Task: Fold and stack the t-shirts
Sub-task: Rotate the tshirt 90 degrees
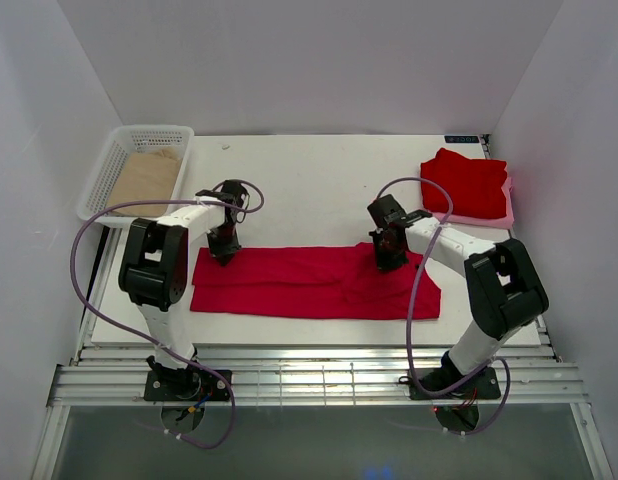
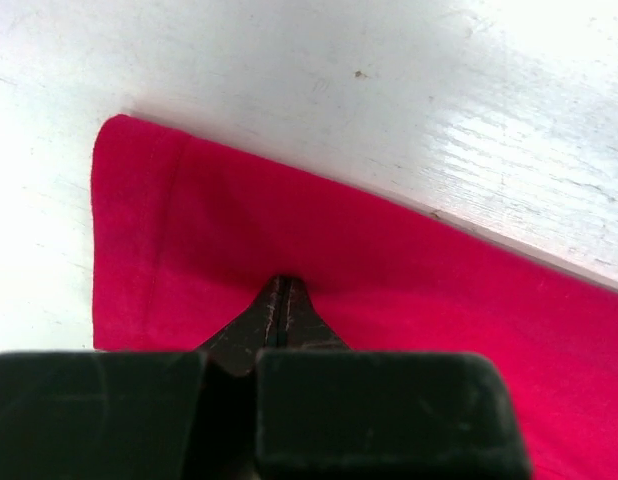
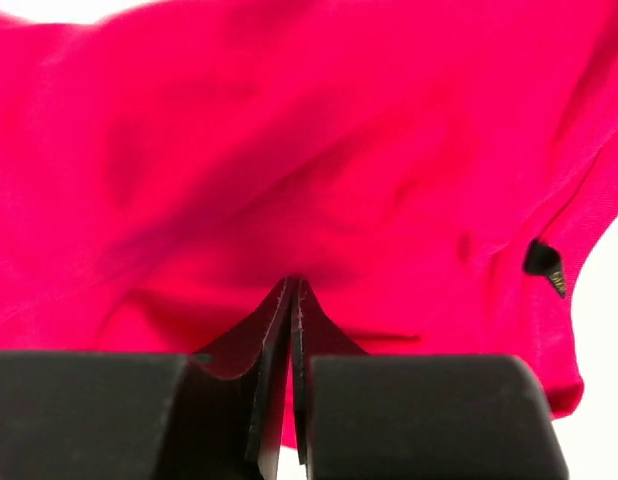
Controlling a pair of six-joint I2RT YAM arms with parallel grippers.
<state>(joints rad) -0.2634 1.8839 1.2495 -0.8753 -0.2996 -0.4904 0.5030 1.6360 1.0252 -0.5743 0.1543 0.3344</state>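
Our left claw (image 2: 281, 287) is clenched, its two fingers pressed flat together. The tips are down on the shirt (image 1: 309, 283), a little inside its far left corner. We cannot tell whether any cloth is nipped between them.

Our right claw (image 3: 292, 285) is clenched too. Here the red cloth puckers up around the tips, so this claw grips the shirt, near its far right end. A small dark tag (image 3: 545, 262) shows in the cloth just to the right of it.

The shirt lies as a long red band across the middle of the table (image 1: 319, 165), running left to right. Both claws stand at its far edge, well apart from each other. Its near edge runs close to the near edge of the table.

Beyond the band, bare white tabletop reaches to the back wall. White walls stand close on the left and right.

At the far right, near the wall, a folded shirt (image 1: 467, 180) rests on a pink piece (image 1: 506, 212) whose edge shows along its right side. At the far left corner, a white basket (image 1: 107, 168) holds a tan sheet (image 1: 147, 178).
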